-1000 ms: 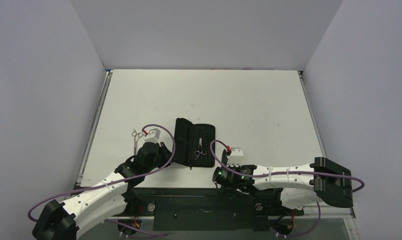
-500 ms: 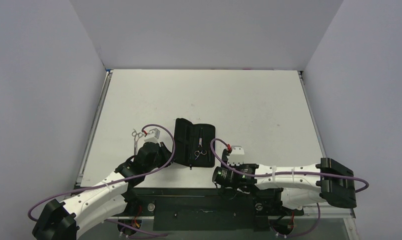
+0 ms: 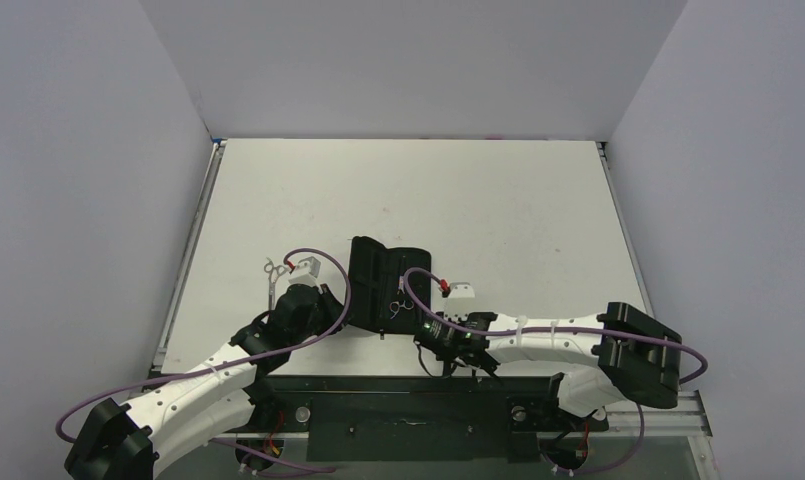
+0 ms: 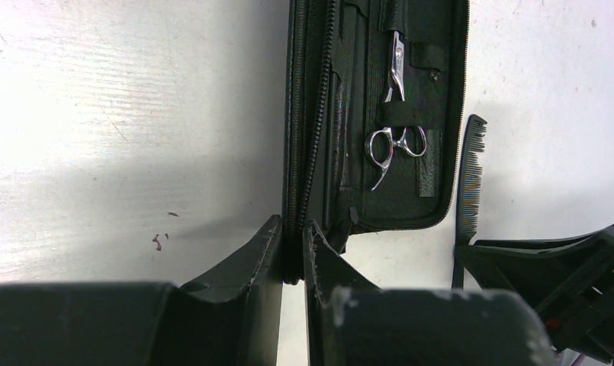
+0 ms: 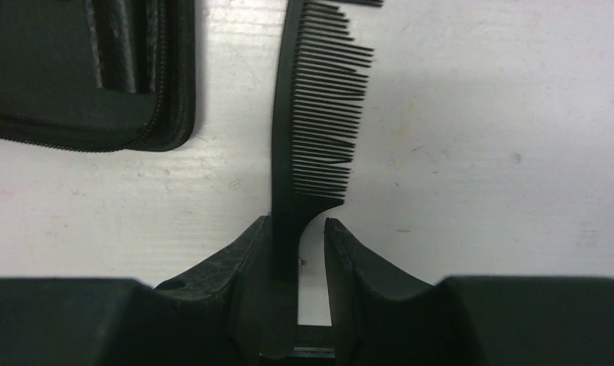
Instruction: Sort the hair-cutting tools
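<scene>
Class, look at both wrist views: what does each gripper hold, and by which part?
The right gripper holds nothing yet; its open fingers are around the comb's handle, below the teeth. The left gripper pinches the zip case at its near zippered edge.

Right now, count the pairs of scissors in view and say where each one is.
2. One pair of scissors sits strapped inside the open black case. A second pair lies on the table, left of the case. Others may be hidden.
</scene>
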Robot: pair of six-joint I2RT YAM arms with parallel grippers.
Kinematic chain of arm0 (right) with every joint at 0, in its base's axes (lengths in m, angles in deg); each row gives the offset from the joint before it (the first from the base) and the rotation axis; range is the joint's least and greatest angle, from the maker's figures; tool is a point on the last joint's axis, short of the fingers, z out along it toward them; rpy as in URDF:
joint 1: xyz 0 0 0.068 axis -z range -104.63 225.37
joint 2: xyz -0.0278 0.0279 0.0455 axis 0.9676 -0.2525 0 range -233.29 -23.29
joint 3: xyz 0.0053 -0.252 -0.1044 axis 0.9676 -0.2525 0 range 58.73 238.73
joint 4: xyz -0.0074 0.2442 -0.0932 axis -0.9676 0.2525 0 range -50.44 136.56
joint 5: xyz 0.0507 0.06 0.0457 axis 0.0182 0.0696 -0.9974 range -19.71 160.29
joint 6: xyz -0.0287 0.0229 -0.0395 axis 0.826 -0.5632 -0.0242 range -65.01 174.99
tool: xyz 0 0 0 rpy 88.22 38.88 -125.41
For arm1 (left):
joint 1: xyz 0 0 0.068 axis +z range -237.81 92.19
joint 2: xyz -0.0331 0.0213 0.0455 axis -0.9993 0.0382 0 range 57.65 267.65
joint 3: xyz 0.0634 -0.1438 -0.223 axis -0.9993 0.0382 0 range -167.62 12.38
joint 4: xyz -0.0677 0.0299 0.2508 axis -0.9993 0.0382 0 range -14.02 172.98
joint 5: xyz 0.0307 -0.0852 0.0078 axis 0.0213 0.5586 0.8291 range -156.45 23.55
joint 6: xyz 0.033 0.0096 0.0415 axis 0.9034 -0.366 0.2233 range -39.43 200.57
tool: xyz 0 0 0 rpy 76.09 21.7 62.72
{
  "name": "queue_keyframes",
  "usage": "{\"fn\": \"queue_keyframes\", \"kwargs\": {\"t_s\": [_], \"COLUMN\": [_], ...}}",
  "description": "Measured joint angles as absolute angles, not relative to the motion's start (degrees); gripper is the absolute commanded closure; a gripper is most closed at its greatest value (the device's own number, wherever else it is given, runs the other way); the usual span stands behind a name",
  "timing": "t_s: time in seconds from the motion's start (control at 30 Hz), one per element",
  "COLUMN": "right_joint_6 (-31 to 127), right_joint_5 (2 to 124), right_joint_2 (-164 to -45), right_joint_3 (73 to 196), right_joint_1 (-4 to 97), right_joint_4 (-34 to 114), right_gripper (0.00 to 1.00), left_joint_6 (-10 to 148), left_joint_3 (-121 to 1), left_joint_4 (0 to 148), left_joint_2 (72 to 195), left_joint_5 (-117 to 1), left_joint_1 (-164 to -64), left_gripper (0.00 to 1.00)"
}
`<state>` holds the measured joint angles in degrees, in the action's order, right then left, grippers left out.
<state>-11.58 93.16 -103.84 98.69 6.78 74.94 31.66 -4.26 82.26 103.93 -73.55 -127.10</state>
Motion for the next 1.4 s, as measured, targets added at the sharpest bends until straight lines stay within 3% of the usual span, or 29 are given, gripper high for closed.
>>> {"fn": "queue_keyframes", "kwargs": {"t_s": [0.23,0.53,0.87,1.1,1.2,1.4], "right_joint_6": [-10.46,-11.14,-16.86,-19.38,-19.79,-20.76], "right_joint_5": [90.69,92.03,92.79,92.46,92.31,92.07], "right_joint_2": [-104.69,-102.99,-98.72,-97.81,-96.45,-93.72], "right_joint_3": [98.56,95.81,91.83,92.24,92.64,95.57], "right_joint_1": [6.69,5.12,-0.04,-2.05,-2.40,-4.35], "right_joint_4": [72.12,68.91,66.77,69.96,73.87,78.76], "right_gripper": [0.72,0.86,0.89,0.61,0.57,0.55], "left_joint_6": [31.64,31.64,31.40,31.23,31.20,31.23], "left_joint_3": [-4.24,-4.24,-3.96,-3.96,-3.96,-3.96], "left_joint_4": [82.26,82.26,82.24,82.24,82.24,82.22], "left_joint_2": [103.82,103.82,103.61,103.61,103.61,103.82], "left_joint_5": [-73.55,-73.55,-73.55,-73.55,-73.55,-73.57], "left_joint_1": [-127.10,-127.10,-127.10,-127.10,-127.10,-127.10], "left_gripper": [1.00,1.00,1.00,1.00,1.00,0.85]}}
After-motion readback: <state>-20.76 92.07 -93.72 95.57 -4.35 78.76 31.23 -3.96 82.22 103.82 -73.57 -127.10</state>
